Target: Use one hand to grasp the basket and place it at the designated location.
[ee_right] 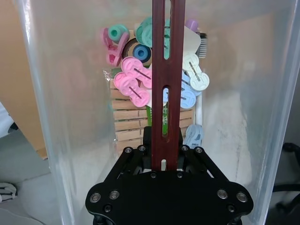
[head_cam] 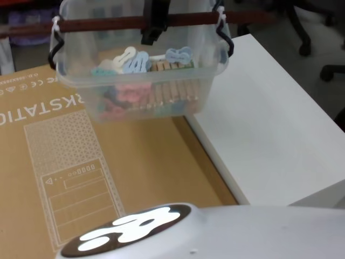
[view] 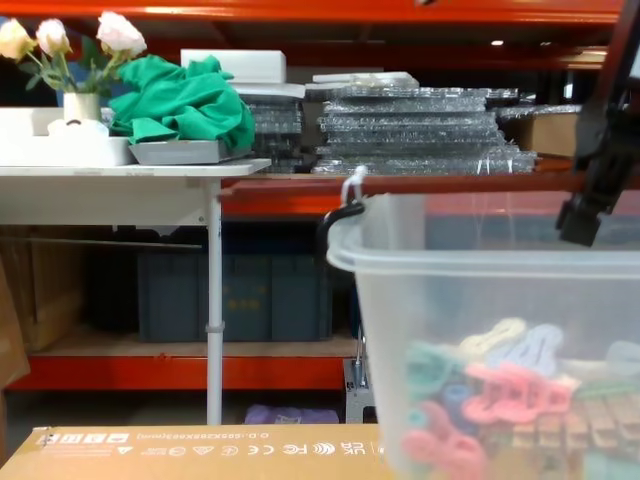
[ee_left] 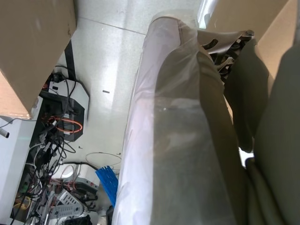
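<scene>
The basket [head_cam: 135, 81] is a translucent plastic tub with pastel and wooden clothespins in it. It hangs in the air over the far part of a cardboard box, close to the white table's left edge. My right gripper [head_cam: 153, 24] comes down from above and is shut on the middle of the dark red wooden handle [head_cam: 102, 25]. The right wrist view looks down past the gripper [ee_right: 165, 161] along the handle [ee_right: 167, 70] onto the clothespins. In the chest view the basket [view: 480, 300] hangs at the right with the gripper [view: 590, 205] above it. My left arm is parked low; its gripper linkage [ee_left: 229, 44] shows over the floor.
A large flat cardboard box [head_cam: 81, 172] lies under and before the basket. A white table [head_cam: 269, 124] stands to its right. Office chair bases [head_cam: 302, 32] are behind it. Farther off are orange racks, dark blue crates [view: 240, 290] and a white table [view: 120, 175] with flowers.
</scene>
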Action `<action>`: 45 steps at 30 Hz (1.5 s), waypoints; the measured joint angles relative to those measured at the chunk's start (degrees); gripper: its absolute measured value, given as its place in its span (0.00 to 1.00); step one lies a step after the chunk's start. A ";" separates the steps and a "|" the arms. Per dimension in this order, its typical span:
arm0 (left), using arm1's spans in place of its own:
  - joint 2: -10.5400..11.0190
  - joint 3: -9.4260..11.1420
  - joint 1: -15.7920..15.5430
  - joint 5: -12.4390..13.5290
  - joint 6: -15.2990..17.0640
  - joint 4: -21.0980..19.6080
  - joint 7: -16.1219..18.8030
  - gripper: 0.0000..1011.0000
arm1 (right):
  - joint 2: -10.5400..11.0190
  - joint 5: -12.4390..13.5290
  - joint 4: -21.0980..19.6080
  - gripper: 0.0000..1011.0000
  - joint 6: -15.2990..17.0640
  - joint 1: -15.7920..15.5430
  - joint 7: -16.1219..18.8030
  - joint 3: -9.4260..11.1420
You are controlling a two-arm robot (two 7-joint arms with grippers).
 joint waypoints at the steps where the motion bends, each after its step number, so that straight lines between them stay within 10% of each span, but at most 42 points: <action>1: 0.00 0.00 0.00 -0.01 0.00 -0.02 0.00 0.00 | 0.94 -0.20 -0.77 0.22 0.71 0.00 -0.02 0.40; 45: 0.00 0.00 0.00 0.01 0.00 0.01 0.00 0.00 | 17.29 -1.55 -6.06 0.22 22.90 -7.36 0.16 6.59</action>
